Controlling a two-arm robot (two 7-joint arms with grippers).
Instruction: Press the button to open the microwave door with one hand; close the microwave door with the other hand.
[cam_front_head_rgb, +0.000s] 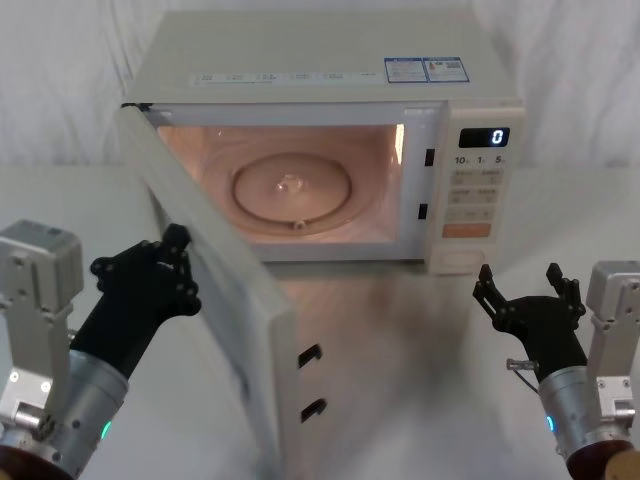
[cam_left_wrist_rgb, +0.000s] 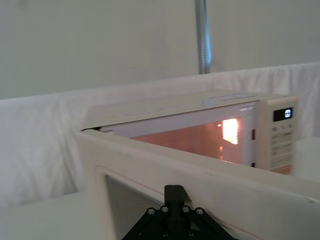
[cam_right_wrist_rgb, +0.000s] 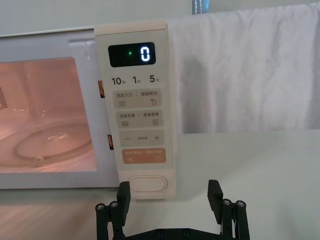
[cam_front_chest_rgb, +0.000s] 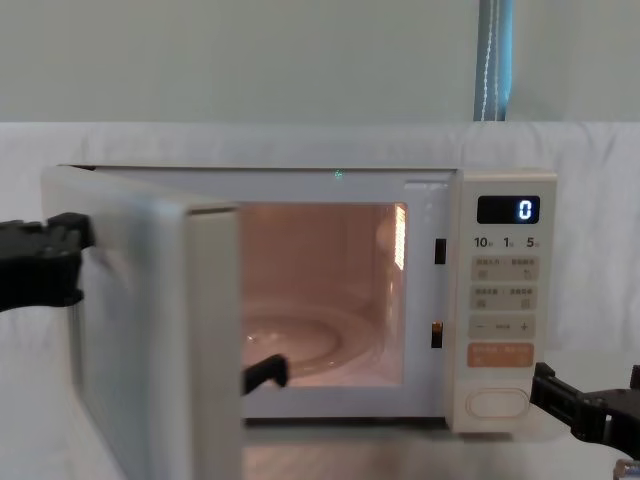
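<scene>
Cream microwave door (cam_front_head_rgb: 215, 300) swung wide, cavity (cam_front_head_rgb: 300, 180) glowing warm orange-pink, plain cream button (cam_right_wrist_rgb: 146, 183) just beyond the black right end effector (cam_right_wrist_rgb: 170, 192), orange key (cam_right_wrist_rgb: 142, 155) above it, white surface (cam_front_head_rgb: 420, 360)

One microwave (cam_front_head_rgb: 330, 60), one microwave door (cam_front_head_rgb: 215, 300), one button (cam_right_wrist_rgb: 147, 183), two grippers: left (cam_front_head_rgb: 165, 270), right (cam_front_head_rgb: 530, 295).

It looks like a staged lab test setup, perhaps not a real kitchen: white cloth (cam_front_head_rgb: 560, 70) drapes the backdrop from 9 to 3 o'clock behind a lone microwave (cam_front_head_rgb: 330, 60) on a bare white surface (cam_front_head_rgb: 400, 400).
</scene>
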